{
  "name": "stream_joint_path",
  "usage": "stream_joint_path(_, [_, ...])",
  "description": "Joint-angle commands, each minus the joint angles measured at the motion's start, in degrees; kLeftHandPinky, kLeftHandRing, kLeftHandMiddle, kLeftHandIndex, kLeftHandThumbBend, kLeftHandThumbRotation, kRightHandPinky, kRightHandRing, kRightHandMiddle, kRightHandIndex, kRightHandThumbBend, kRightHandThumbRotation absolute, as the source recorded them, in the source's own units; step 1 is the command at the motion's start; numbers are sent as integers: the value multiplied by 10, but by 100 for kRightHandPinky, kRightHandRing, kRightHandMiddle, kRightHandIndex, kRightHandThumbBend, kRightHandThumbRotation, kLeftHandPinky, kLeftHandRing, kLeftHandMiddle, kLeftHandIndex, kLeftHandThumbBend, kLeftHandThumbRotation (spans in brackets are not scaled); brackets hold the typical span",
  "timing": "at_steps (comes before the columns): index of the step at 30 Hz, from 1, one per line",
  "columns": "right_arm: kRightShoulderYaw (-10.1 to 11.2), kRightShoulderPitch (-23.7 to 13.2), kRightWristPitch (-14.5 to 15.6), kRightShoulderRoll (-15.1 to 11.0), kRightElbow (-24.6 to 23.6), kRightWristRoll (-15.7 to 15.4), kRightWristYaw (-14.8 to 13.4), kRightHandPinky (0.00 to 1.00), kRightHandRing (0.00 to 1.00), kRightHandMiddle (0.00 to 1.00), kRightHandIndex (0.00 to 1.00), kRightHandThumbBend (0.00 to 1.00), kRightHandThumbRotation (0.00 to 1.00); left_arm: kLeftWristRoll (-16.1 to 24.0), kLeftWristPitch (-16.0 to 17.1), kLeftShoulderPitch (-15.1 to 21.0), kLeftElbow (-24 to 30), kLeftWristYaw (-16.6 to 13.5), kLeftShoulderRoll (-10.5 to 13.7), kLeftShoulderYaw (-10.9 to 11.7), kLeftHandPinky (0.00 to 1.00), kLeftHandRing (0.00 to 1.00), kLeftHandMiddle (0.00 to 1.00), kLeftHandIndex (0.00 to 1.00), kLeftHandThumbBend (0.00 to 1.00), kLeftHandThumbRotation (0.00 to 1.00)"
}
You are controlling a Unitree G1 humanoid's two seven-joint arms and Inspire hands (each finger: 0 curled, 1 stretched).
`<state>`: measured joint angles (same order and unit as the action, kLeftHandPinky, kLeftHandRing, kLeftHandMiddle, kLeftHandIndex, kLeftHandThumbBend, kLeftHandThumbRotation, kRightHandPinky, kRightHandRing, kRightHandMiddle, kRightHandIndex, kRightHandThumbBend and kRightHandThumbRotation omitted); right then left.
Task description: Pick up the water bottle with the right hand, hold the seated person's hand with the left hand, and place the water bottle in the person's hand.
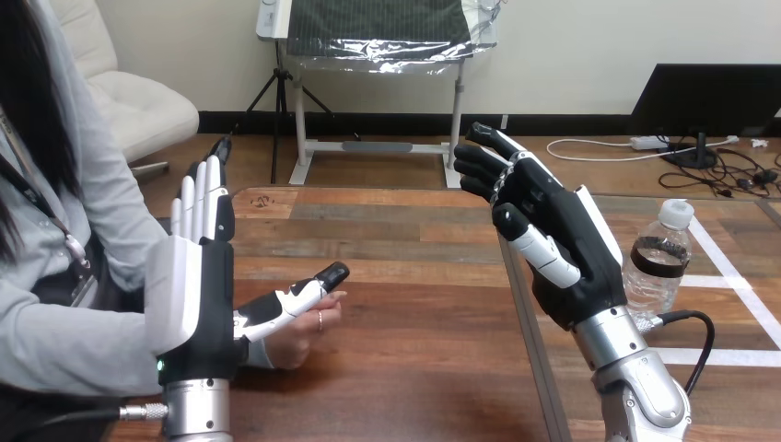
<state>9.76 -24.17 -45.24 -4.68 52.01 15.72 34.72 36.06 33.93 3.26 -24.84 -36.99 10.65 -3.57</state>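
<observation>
A clear water bottle [658, 263] with a white cap and dark label stands upright on the table at the right. My right hand [553, 239] is raised just left of it, fingers partly bent and close together, palm turned left, holding nothing. My left hand [207, 276] is raised at the left with its fingers pointing up and its thumb stretched right. The person's hand [304, 333] rests on the table, loosely curled, under and against that thumb. I see no fingers curled round it.
The wooden table [396, 368] has a seam running down its middle-right and white tape lines [737, 276] at the far right. The person sits at the left side, their forearm along the table's left edge.
</observation>
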Motion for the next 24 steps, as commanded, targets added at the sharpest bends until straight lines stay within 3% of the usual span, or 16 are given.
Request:
stream_joint_path(1, [7, -25, -3, 0, -4, 8, 2, 89, 87, 84, 86, 100, 57, -36, 37, 36, -11, 14, 4, -4, 100, 100, 100, 100, 99, 49])
stream_joint_path(7, [5, -23, -15, -2, -4, -2, -9, 89, 86, 84, 86, 100, 56, -97, 111, 43, -42, 44, 4, -2, 95, 98, 98, 98, 100, 47])
stream_joint_path(9, [4, -21, -22, -2, -4, -7, -14, 88, 86, 84, 87, 100, 56, -129, 129, 44, -51, 66, 0, -1, 93, 96, 97, 96, 100, 46])
stream_joint_path(17, [2, -16, -42, -2, -5, -21, -28, 86, 85, 84, 87, 100, 56, -233, 171, 43, -67, 156, -9, 2, 88, 92, 93, 93, 100, 45])
stream_joint_path(24, [0, -11, -66, 0, -4, -36, -47, 85, 84, 84, 87, 100, 57, -303, 194, 40, -75, 238, -6, 0, 90, 93, 95, 94, 100, 44])
